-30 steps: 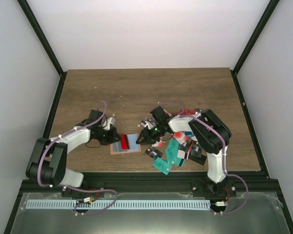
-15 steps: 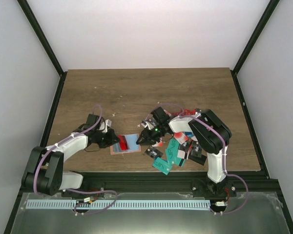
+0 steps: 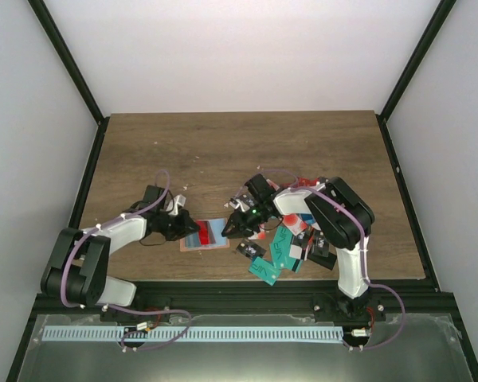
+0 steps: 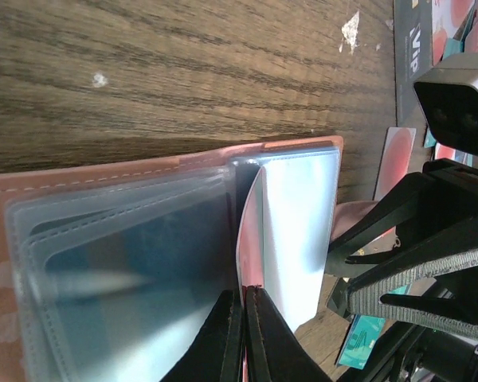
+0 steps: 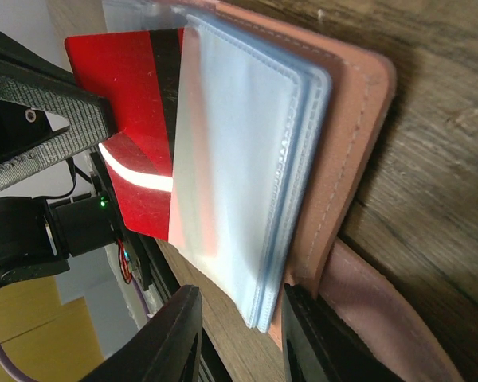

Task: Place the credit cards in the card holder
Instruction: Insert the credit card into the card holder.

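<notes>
Lying open, salmon-brown card holder (image 3: 205,235), clear bluish pockets (image 5: 239,159), red card (image 5: 135,135) half-inserted

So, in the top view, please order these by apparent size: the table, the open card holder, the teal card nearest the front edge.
Largest to smallest:
1. table
2. card holder
3. teal card, which lies among other cards, so its full outline is unsure.

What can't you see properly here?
Top view: print on the piled credit cards, too small; some under the right arm.
Right wrist view: part of the red card, behind the card holder's cloudy pockets.
Left wrist view: card holder's lower part, cut off by the frame.
</notes>
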### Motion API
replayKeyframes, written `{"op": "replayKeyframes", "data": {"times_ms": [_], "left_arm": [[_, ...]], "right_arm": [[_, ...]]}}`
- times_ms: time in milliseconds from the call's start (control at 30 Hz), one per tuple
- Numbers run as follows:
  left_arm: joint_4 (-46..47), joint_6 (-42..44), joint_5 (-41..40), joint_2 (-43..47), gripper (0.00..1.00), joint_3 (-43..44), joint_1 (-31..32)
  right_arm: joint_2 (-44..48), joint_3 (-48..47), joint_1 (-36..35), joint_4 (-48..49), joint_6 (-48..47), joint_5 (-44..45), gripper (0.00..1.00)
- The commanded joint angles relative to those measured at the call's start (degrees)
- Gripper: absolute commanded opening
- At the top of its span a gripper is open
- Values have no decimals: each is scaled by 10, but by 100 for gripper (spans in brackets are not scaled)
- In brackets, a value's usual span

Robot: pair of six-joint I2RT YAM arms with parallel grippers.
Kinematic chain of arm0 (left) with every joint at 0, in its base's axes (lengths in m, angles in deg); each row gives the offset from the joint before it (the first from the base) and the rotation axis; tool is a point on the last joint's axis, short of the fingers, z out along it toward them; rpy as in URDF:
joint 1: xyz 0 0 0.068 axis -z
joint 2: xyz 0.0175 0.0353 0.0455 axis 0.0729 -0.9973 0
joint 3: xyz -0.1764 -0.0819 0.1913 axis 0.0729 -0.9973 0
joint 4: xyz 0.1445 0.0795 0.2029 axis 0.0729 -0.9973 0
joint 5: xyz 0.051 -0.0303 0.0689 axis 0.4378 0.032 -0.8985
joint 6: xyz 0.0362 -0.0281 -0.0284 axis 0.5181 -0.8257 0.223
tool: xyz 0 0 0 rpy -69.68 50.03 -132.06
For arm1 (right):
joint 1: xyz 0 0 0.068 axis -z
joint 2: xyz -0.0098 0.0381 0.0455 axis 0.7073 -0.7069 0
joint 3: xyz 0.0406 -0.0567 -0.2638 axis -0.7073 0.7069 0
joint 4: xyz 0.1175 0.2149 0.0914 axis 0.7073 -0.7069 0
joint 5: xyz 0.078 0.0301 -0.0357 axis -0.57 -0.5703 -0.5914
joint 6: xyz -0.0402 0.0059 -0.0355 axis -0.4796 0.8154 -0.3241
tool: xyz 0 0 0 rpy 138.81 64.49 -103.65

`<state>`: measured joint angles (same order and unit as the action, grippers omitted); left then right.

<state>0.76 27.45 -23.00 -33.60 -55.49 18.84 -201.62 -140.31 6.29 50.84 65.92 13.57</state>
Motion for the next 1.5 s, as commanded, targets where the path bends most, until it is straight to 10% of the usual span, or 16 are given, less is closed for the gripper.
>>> {"op": "replayKeyframes", "data": {"times_ms": [0,1467], "left_arm": [[-16,25,9,-26,4,18,1],[-58,89,45,-153,4,107,9]], "right_arm": [[-26,-22,-4,-31,-16,23,30],[-66,-82,-4,-79,-52,36,30]]}}
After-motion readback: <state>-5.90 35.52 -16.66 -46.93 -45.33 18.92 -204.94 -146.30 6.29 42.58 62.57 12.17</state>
